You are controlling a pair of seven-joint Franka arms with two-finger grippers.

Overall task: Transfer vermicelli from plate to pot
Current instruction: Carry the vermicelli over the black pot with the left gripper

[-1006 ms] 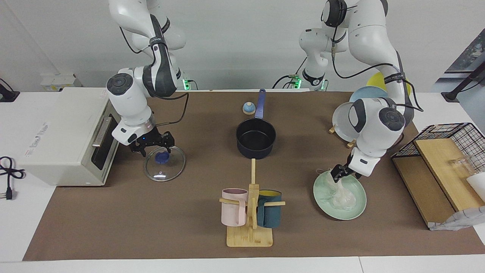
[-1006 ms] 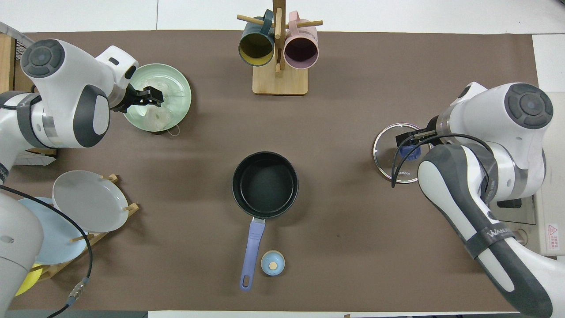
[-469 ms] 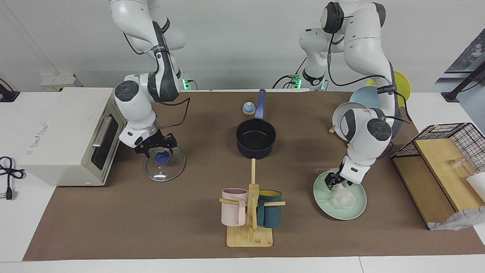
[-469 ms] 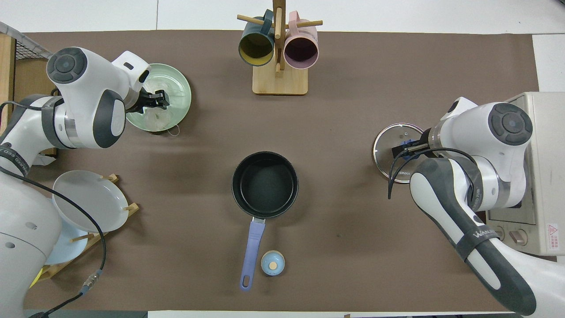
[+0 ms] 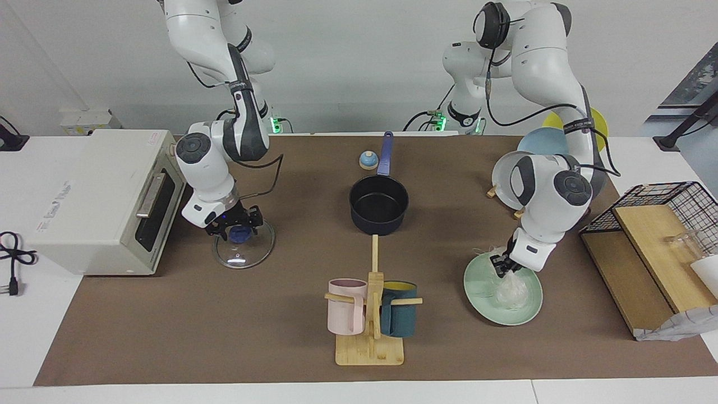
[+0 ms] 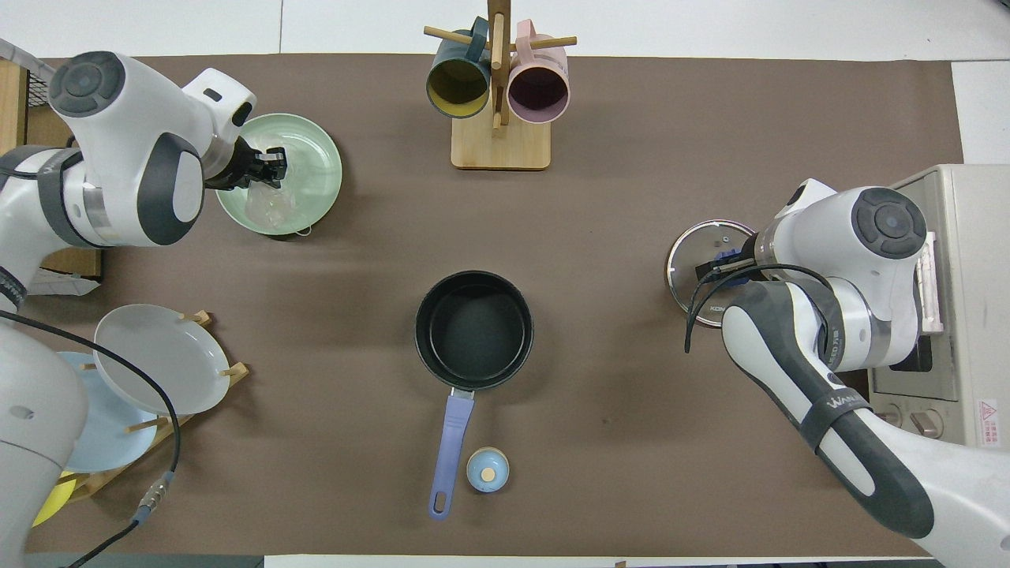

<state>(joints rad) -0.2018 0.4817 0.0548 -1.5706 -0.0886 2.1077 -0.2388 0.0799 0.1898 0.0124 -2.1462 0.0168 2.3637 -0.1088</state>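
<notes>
The pale mint-green plate [image 5: 481,300] [image 6: 317,162] lies toward the left arm's end of the table, farther from the robots than the pot. A whitish bundle of vermicelli [image 5: 512,290] [image 6: 267,208] rests on it. My left gripper [image 5: 501,268] [image 6: 272,166] is down in the plate, shut on the top of that vermicelli. The dark navy pot [image 5: 378,205] [image 6: 473,319] stands empty mid-table, its blue handle [image 5: 385,154] pointing toward the robots. My right gripper [image 5: 238,229] [image 6: 722,264] sits at the blue knob of a glass lid [image 5: 244,249] [image 6: 694,244].
A wooden mug rack [image 5: 370,348] [image 6: 499,146] with a pink and a teal mug stands beside the plate. A toaster oven [image 5: 95,196] is at the right arm's end. A rack of plates [image 6: 162,359], a wire basket [image 5: 673,196] and a small blue bell [image 6: 488,469] also stand here.
My left gripper has closed on the vermicelli in the plate. The right arm has brought its gripper lower onto the lid's knob.
</notes>
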